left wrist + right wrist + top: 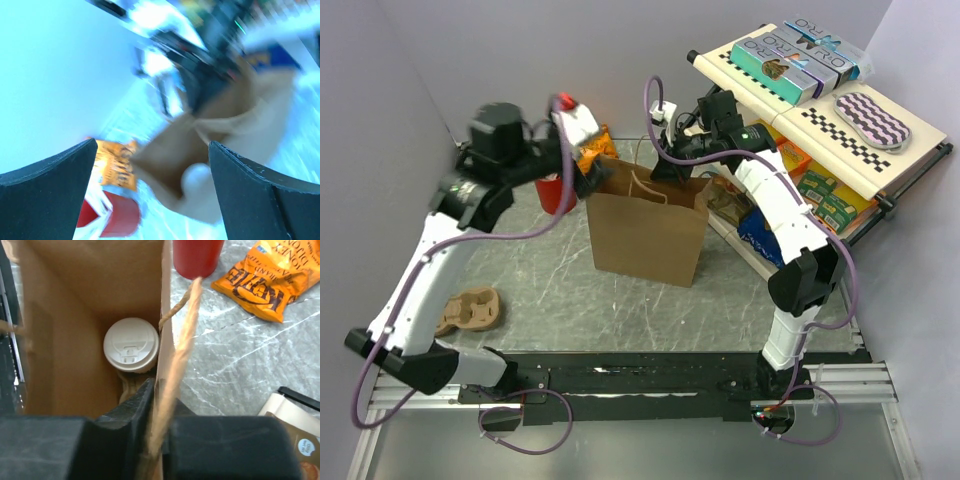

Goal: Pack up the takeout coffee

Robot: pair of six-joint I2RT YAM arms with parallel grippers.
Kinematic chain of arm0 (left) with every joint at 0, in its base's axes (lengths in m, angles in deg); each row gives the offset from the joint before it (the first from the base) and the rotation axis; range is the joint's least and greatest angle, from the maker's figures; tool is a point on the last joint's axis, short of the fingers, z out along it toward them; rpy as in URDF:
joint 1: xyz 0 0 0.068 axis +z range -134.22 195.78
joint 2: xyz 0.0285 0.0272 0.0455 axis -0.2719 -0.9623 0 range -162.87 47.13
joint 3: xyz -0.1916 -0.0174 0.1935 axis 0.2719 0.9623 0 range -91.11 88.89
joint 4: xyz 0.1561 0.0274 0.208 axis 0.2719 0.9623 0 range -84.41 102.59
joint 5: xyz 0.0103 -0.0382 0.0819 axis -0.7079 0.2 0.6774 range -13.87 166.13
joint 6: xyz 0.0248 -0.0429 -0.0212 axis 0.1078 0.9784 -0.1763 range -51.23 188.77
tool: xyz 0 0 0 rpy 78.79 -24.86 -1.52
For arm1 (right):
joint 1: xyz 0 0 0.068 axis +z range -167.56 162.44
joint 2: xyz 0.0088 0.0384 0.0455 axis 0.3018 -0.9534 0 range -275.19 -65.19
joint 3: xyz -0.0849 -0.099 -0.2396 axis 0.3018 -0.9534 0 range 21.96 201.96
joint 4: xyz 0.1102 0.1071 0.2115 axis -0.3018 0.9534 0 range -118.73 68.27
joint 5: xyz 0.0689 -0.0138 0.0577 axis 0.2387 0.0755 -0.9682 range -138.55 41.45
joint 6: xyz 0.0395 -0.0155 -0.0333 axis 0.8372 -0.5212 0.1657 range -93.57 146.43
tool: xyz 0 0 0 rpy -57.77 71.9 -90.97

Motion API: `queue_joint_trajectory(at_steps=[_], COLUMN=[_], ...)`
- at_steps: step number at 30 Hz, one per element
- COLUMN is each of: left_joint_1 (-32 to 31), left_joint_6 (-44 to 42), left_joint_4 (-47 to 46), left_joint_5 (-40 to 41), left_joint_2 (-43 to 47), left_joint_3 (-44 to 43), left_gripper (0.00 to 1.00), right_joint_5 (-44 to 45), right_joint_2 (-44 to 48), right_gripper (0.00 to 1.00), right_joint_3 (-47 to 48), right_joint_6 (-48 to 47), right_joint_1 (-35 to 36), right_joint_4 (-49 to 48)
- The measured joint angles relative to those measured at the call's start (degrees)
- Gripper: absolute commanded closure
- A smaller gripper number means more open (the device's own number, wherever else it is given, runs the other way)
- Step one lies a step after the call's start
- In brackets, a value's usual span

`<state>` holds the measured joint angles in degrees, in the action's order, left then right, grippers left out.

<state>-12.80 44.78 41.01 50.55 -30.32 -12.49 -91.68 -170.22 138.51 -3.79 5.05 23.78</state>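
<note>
coffee: the takeout coffee (131,344) sits upright at the bottom of the brown paper bag (90,285) — from above you only see its white domed lid
right tool (161,400): narrow, pinched on the bag's rim next to the paper handle (182,335), at 6 o'clock of the cup
left tool (152,144): spread wide, nothing in it, view's blurry
chip bag (272,277): orange, on the counter (235,365) at 2 o'clock of the coffee — reads "KETTLE BRAND", "HONEY DIJON"
red cup (197,257): just outside the bag, 1 o'clock
</note>
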Motion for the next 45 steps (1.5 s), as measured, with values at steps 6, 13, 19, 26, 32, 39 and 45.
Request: queue_joint_trajectory(at_steps=[6,13,19,26,32,39,45], left_joint_1=[4.59,13.51,21.4,27.32,28.3,29.59,30.1], left_joint_6=[6.14,8.92,13.0,17.62,18.43,18.23,17.64], left_joint_4=[-6.16,-3.21,-1.01,-0.83,-0.39,1.57,2.58], left_joint_5=[6.01,12.02,12.26,8.96,6.38,5.77,5.92], left_joint_2=[1.36,-4.44,-8.87,-11.43,-15.58,-22.1,-24.96], left_joint_3=[-3.17,-5.03,-3.91,-2.75,-2.75,-4.76,-5.79], left_gripper=[0.0,0.01,0.11,0.39,0.44,0.48,0.5], right_joint_5=[0.22,1.79,3.85,6.25,6.56,6.99,7.19], right_joint_2=[-0.72,0.28,3.82,15.69,23.06,20.55,19.98], right_gripper=[0.35,0.15,0.14,0.14,0.14,0.14,0.14], right_joint_3=[3.65,5.07,5.07,1.36,-3.32,-4.61,-4.83], right_joint_6=[0.5,0.94,2.97,5.84,7.13,7.96,8.09], right_joint_1=[-0.07,-0.07,-0.07,-0.13,-0.11,-0.13,-0.13], right_joint_4=[0.7,-0.7,-2.99,-8.63,-11.08,-10.95,-10.95])
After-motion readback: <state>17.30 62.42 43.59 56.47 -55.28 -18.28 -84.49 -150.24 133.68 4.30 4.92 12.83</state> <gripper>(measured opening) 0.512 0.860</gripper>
